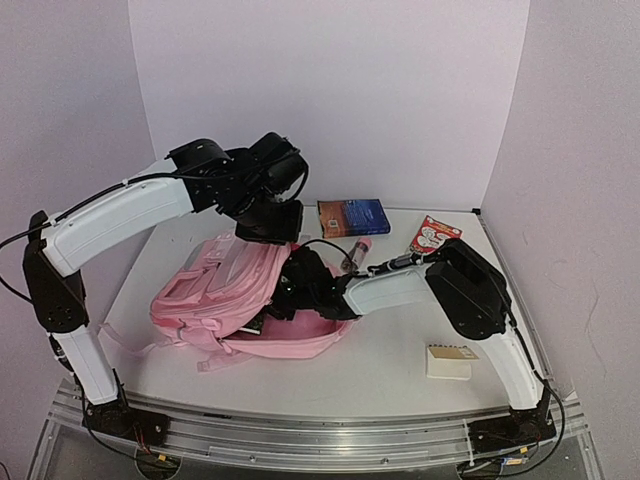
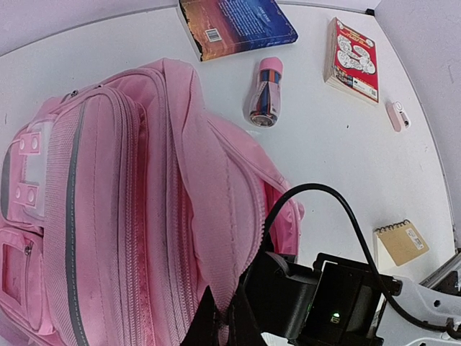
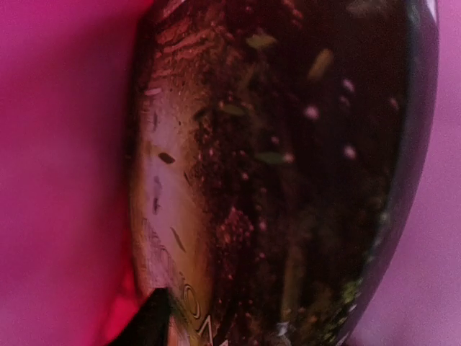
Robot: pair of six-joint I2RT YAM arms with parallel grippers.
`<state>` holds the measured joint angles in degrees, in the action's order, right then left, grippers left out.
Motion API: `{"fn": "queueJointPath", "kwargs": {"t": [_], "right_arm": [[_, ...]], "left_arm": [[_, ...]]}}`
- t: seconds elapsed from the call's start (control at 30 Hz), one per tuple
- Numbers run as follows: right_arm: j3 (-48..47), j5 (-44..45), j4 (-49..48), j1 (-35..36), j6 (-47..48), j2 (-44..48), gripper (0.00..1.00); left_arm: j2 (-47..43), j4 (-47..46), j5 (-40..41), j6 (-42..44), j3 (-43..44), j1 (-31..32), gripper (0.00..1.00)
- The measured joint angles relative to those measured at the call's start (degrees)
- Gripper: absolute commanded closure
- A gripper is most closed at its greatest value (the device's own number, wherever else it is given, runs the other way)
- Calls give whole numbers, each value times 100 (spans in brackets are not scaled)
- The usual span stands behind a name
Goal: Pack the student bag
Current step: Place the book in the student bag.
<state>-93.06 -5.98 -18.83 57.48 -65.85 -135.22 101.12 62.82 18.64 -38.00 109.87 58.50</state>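
Pink fabric is the main hazard. The bag (image 1: 215, 290) lies on its side at the table's centre-left, mouth toward the right arm, and only a thin fold of its flap is pinched in the left gripper (image 2: 225, 317), whose jaws are closed tight on it. If that fold slips out, the flap would likely drop onto the right wrist and close the opening.

The right gripper (image 1: 290, 298) is buried in the mouth. Its wrist view shows only pink lining and a dark item (image 3: 274, 173) pressed close to the lens, with one fingertip (image 3: 153, 321) at the bottom edge. Whether the jaws are apart or gripping cannot be told. A pull-out before the item is free could drag it back out, or tug the soft bag across the table. The looped cable (image 2: 324, 198) on that wrist could also catch on the zip edge.

The left arm arches high over the bag from the left, wrist bent down. The right arm reaches low and flat across, forearm level with the opening.
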Motion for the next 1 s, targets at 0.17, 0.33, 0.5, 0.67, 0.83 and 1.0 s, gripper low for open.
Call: {"fn": "queueJointPath", "kwargs": {"t": [0.17, 0.33, 0.5, 0.67, 0.83, 1.0], "right_arm": [[87, -2, 397, 10, 373, 227, 33], [461, 115, 628, 10, 625, 686, 33], [1013, 299, 791, 8, 913, 1193, 34], [1758, 486, 996, -29, 1235, 1861, 40], [2167, 751, 1311, -57, 1581, 2341, 48], [1945, 765, 1685, -74, 1862, 2244, 55]], "left_arm": [[-24, -41, 0, -2, -55, 0, 100], [-64, -78, 2, -2, -97, 0, 100], [-136, -123, 2, -3, -175, -2, 100], [-195, -207, 1, -2, -279, -2, 100], [-206, -305, -43, -2, -352, -2, 100], [-206, -317, -51, 2, -352, -6, 100]]}}
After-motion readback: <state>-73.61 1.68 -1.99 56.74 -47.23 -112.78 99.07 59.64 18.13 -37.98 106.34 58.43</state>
